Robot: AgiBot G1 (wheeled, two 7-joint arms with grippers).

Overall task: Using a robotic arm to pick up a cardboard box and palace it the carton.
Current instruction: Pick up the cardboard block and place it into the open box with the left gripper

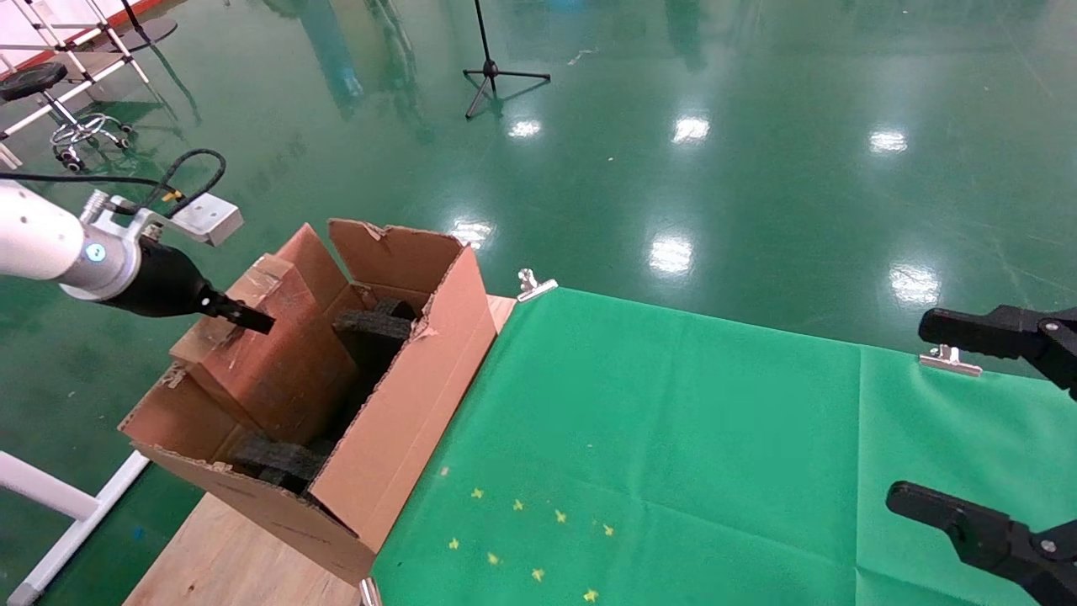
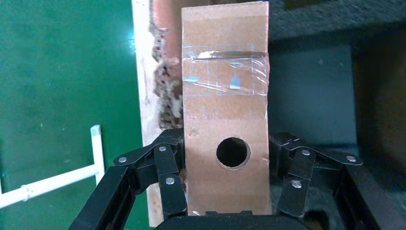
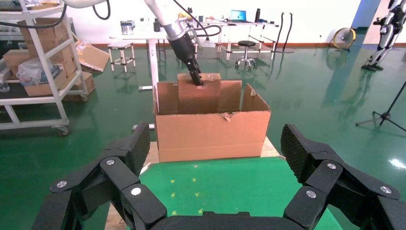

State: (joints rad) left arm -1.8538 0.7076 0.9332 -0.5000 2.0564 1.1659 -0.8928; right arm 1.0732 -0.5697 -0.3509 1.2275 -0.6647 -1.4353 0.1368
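Gripping the cardboard box (image 1: 278, 353) by its upper end, the left gripper (image 1: 244, 317) on the robotic arm (image 1: 50, 244) reaches in from the robot's left, over the carton (image 1: 404, 421). In the left wrist view its fingers (image 2: 170, 184) are closed onto the two narrow sides of the box (image 2: 225, 120), pads pressed against the cardboard either side of the round hole (image 2: 232, 152). Clear tape (image 2: 225, 69) crosses the face farther along.

The box stands tilted inside the carton, lower end down among the black foam blocks (image 1: 370, 332), upper end above the carton's rim and leaning toward the robot's left. The right wrist view shows the same: box (image 3: 198, 93) upright in the carton (image 3: 210, 134), gripper tip (image 3: 196, 76) at its top.

The carton sits on a wooden board (image 1: 227, 564) at the left edge of the green cloth (image 1: 673, 438).

The right gripper (image 1: 976, 429) hangs at the right edge of the head view over the cloth, fingers (image 3: 119, 158) spread wide, holding nothing.
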